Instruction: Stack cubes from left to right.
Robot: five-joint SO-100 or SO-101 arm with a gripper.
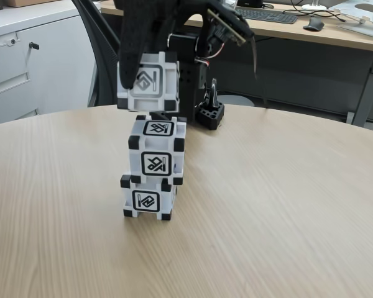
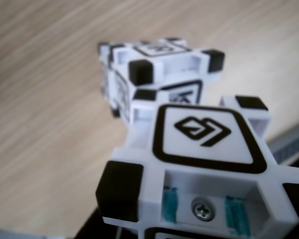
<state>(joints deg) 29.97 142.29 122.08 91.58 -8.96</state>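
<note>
- Fixed view: two cubes are seen stacked on the round wooden table (image 1: 286, 205); bottom cube (image 1: 148, 198) rests on the wood, middle cube (image 1: 156, 152) sits on it, shifted slightly right and twisted
- Third cube (image 1: 148, 82) is held in the air just above the middle cube, offset a little to the left, tilted; a thin gap appears to remain, contact cannot be told for sure
- Gripper (image 1: 143, 65) is closed around the third cube from above; black jaws cover its upper left part, so exact finger placement is hidden
- Black holder (image 1: 210, 115) stands on the table behind the stack, near the arm base; desk with keyboard (image 1: 267, 13) is seen well behind
- Open table is left on both sides and in front of the stack; table edge is well apart
- Wrist view: held cube (image 2: 204, 134) fills the lower right, symbol face up to camera, screw and teal marks seen on its side; stack top (image 2: 164, 55) is seen beyond, blurred
- Handling judgement: cubes look light, rigid, smooth plastic, likely slippery; flat opposite faces between corner blocks are judged the best grip points
- Risk judgement: stack is already skewed, so an off-centre release could tip it; centring over the middle cube is needed
</note>
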